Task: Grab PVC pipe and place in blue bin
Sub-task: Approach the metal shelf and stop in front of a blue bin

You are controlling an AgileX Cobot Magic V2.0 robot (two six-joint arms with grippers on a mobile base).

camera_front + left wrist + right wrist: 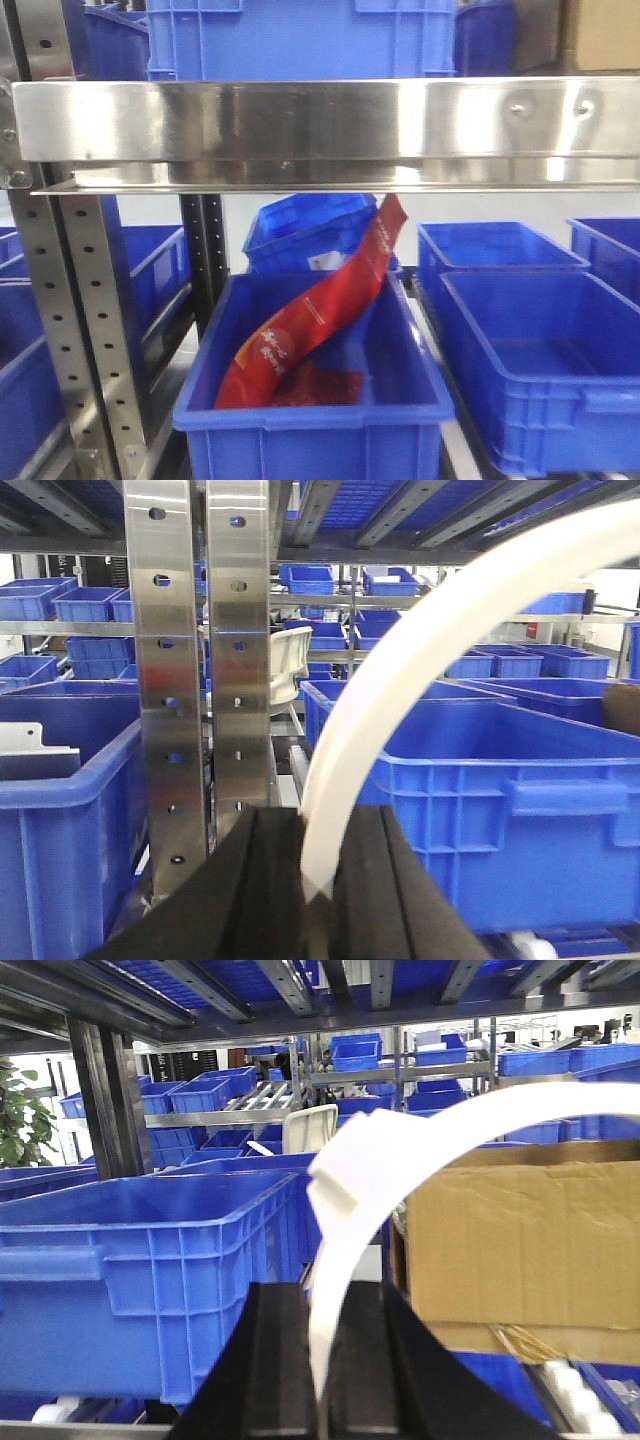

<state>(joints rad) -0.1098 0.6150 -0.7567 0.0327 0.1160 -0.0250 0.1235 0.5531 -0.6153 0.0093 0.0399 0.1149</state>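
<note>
The PVC pipe is out of view. A blue bin (310, 415) stands low in the middle of the front view, with a long red packet (320, 310) leaning in it. Neither gripper appears in that view. In the left wrist view my left gripper (318, 880) has its black fingers (260, 890) close together, and a curved white band (420, 650) rises from the gap between them. My right gripper (320, 1360) looks the same, with a flat white band (400, 1150) arching up and to the right from between its fingers (275, 1360).
A steel shelf beam (320, 125) crosses the front view above the bin, with more blue bins (540, 350) to the right. A perforated steel upright (200, 680) stands right ahead of the left gripper. A cardboard box (520, 1240) and a blue bin (130, 1290) flank the right gripper.
</note>
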